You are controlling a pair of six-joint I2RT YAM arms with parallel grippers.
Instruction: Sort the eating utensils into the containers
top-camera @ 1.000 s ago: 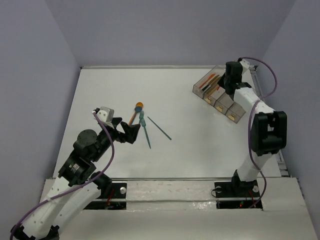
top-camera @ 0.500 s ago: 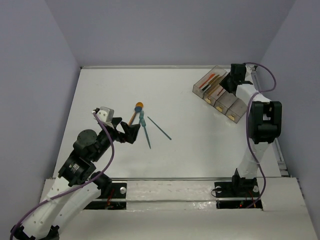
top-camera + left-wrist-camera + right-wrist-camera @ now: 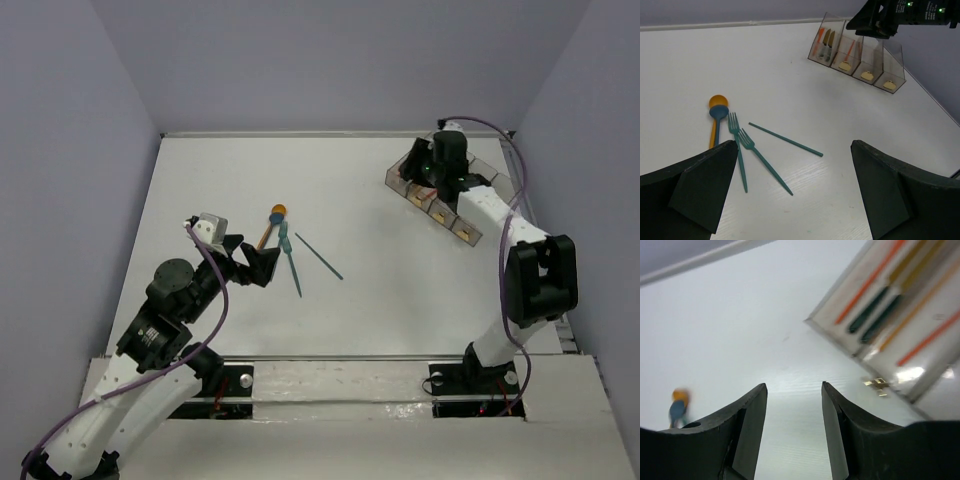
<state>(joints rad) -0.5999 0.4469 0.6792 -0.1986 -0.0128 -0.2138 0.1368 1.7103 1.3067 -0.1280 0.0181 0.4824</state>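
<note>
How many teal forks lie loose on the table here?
2. One fork lies beside the spoons; the second fork angles away to its right. The bins may hide others.

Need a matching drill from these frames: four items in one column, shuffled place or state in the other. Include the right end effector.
Column one
1. orange-bowled spoon
2. teal stick
3. containers
4. right end effector

Column two
a. open, holding nothing
b. far right of the table
c. rightmost of the loose pieces
d. leftmost of the loose pieces

Pairs: 1-d, 2-c, 3-b, 4-a
</note>
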